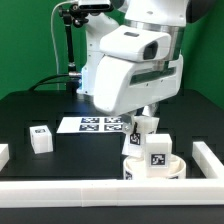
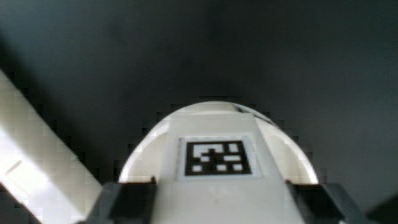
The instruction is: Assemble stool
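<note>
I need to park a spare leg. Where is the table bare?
Bare table lies between the lone leg and the front rail, and behind the marker board on the exterior view's left. It is crowded at the seat, where the claw holds a second leg.

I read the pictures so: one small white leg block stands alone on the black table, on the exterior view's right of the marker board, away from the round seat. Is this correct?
Not quite. In the exterior view the leg block stands on that view's left of the marker board, not its right. The rest holds: alone on the black table, away from the round seat.
</note>
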You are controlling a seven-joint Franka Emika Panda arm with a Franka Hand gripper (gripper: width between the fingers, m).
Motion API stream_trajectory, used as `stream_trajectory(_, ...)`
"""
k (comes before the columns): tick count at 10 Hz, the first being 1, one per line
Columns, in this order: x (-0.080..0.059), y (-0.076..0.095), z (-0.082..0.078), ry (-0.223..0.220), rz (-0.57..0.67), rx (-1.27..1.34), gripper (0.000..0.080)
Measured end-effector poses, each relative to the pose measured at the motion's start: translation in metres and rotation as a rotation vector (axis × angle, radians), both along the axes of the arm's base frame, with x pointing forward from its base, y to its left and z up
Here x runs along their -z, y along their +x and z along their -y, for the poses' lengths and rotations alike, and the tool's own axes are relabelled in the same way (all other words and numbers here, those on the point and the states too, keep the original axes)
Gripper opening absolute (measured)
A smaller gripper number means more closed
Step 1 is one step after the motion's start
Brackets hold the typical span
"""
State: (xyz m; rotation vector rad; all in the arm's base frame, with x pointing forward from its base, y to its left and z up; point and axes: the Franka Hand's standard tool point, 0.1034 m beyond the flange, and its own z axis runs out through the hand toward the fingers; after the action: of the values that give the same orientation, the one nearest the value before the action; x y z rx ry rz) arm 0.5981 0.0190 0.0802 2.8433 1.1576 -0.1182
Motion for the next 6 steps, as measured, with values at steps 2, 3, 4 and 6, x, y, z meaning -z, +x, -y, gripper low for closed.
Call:
stream_trajectory(2, 0.0002, 0.0003, -0.0018, -0.002, 0.020, 0.127, 0.0340)
stream_trajectory(3, 0.0002, 0.0002, -0.0022, -0.003, 0.024, 0.175, 0.0340)
stream_trajectory(4, 0.0002, 0.0002, -0.0027, -0.005, 0.031, 0.253, 0.0340)
stream_trajectory(6, 0.0004, -0.0003, -0.0027, -0.001, 0.036, 0.374, 0.0340)
